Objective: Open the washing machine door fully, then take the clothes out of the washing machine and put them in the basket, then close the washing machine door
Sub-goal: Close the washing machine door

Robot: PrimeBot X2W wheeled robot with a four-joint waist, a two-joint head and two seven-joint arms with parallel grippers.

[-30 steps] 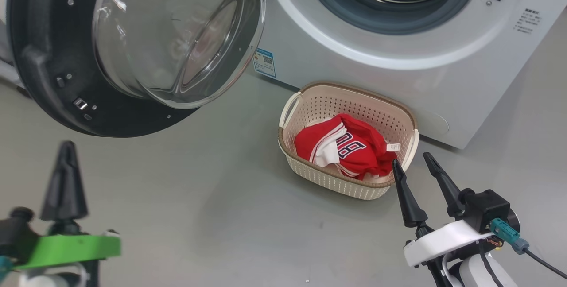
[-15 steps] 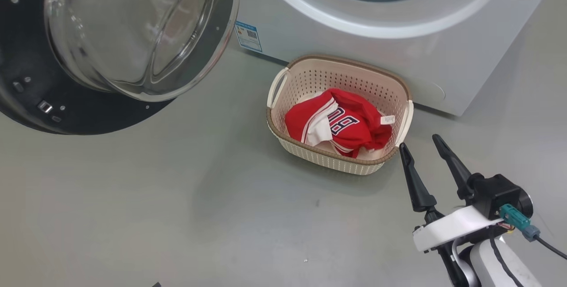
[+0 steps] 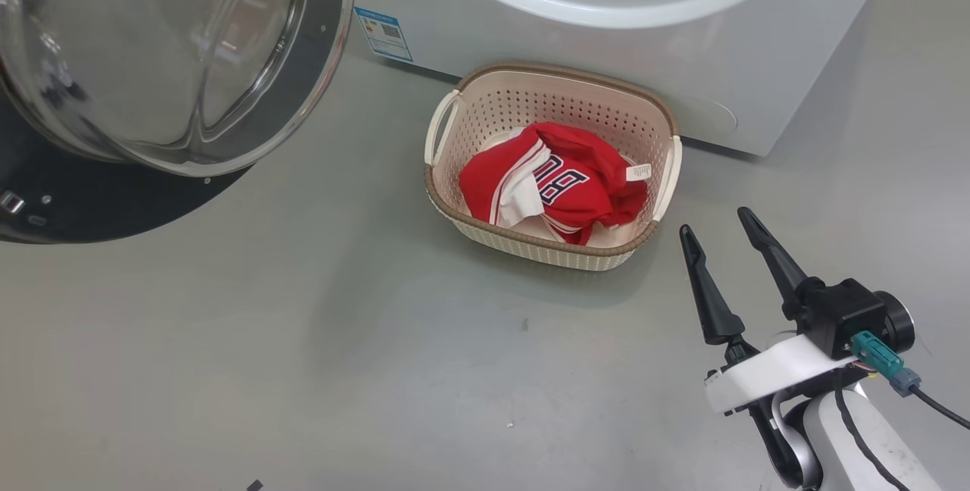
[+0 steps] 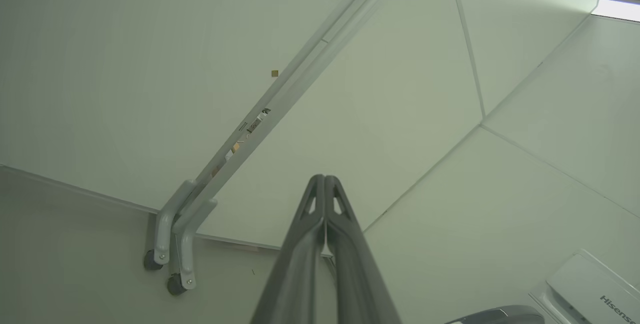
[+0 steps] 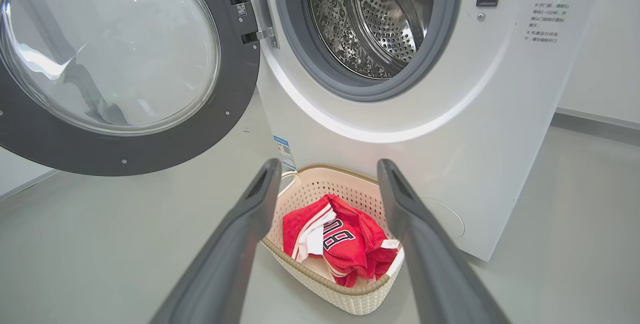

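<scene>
Red white-striped clothes (image 3: 553,180) lie in the cream perforated plastic basket (image 3: 547,71) mid-frame before the white front-loading washing machine (image 3: 523,40), its black-rimmed round glass door (image 3: 174,59) open at upper left, the right gripper (image 3: 714,220) at lower right spread and empty, the left gripper (image 4: 324,179) with fingers pressed together.

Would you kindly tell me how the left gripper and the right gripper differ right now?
The left gripper has its jaws pressed shut; the right gripper holds its jaws apart. The left gripper points at a pale wall panel; the right gripper points toward the basket of clothes. Both are dark, long-fingered and empty.
</scene>
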